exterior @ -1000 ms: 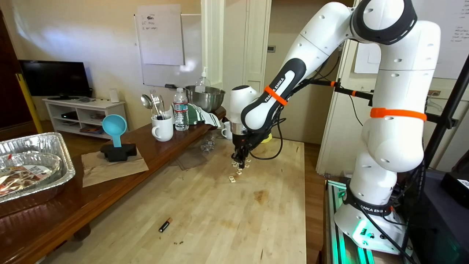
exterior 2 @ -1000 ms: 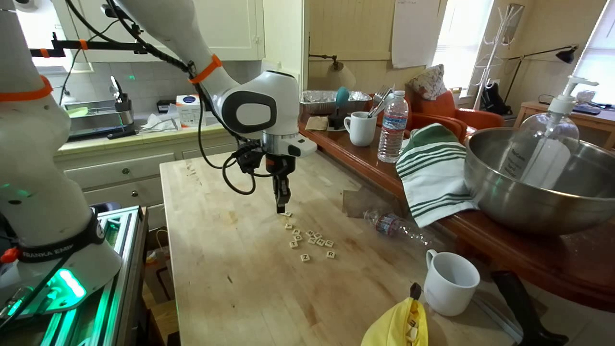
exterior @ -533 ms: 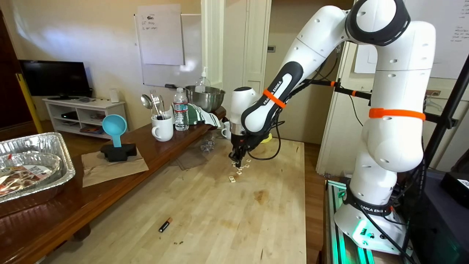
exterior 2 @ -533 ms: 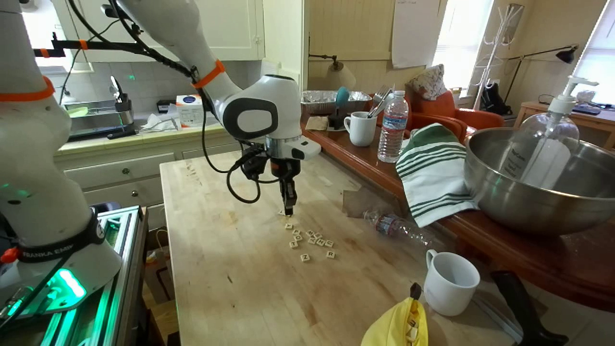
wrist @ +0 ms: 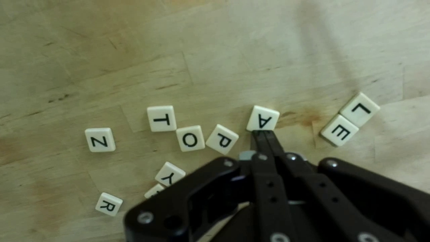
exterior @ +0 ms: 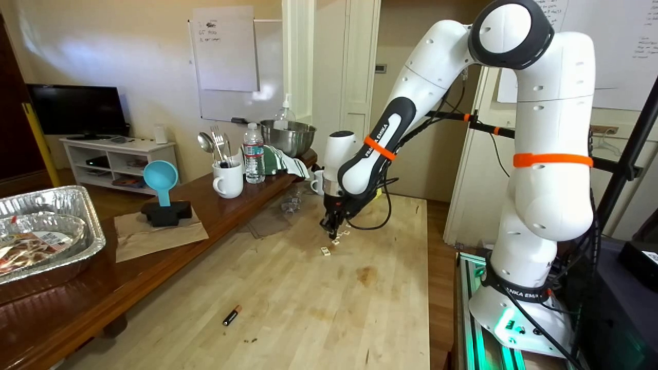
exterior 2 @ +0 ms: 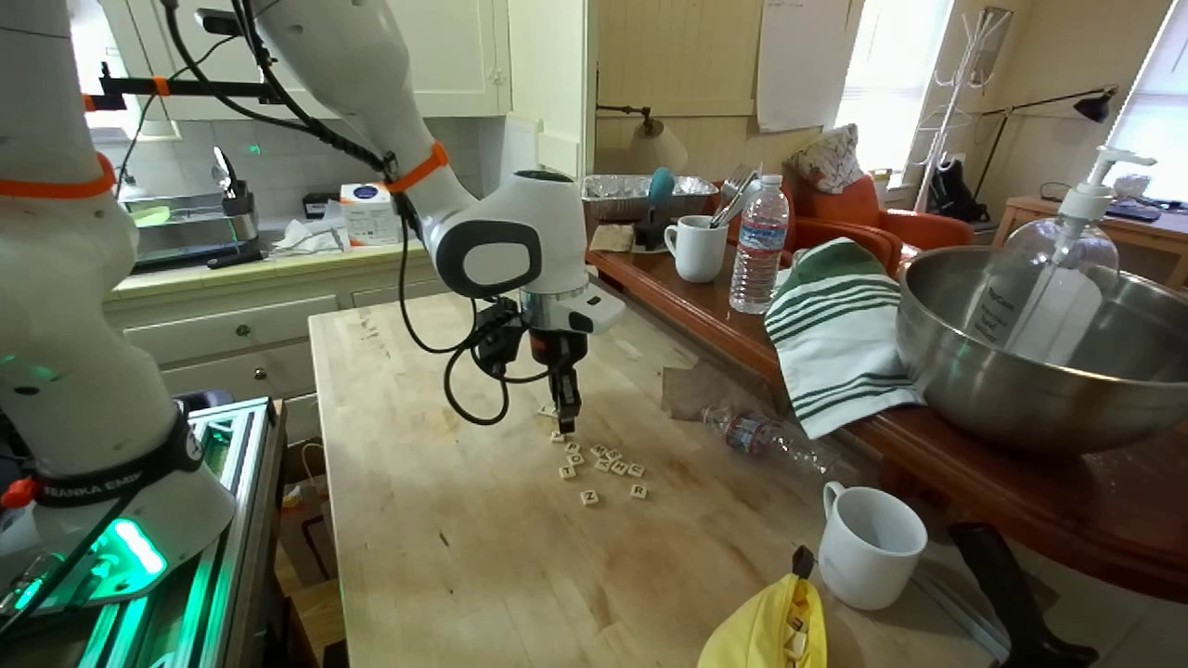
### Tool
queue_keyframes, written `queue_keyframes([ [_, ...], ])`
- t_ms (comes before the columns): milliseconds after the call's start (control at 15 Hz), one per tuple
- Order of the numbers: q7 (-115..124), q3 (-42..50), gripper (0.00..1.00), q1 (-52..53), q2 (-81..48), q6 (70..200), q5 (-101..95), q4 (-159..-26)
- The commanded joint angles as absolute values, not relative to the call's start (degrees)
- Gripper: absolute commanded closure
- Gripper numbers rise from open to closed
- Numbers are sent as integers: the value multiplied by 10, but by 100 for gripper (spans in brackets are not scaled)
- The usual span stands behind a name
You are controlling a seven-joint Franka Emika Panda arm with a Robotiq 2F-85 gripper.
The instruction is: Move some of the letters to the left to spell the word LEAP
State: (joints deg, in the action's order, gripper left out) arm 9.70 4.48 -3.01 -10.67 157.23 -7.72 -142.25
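The gripper (wrist: pixel 263 131), fingers (wrist: pixel 257 143) together, partly hides the A tile (wrist: pixel 263 118); contact is unclear. On the table (wrist: pixel 218 67), the P tile (wrist: pixel 222 139) lies near; farther off, the E tile (wrist: pixel 339 130) touches the L tile (wrist: pixel 359 109), and one cut-off tile (wrist: pixel 154 190) is unreadable.

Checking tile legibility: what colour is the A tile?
The A tile is pale cream, marked in black; it shows best in the wrist view.

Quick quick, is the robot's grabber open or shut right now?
Gripper: closed, holding nothing; right by the A tile, touching or not I can't tell.
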Motion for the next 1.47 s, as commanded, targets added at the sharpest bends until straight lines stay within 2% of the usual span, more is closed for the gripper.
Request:
queue_keyframes([
  [0,88,50,100,-28,-119,1588,-67,-1419],
  [1400,32,42,100,-31,-125,1642,-58,-1441],
])
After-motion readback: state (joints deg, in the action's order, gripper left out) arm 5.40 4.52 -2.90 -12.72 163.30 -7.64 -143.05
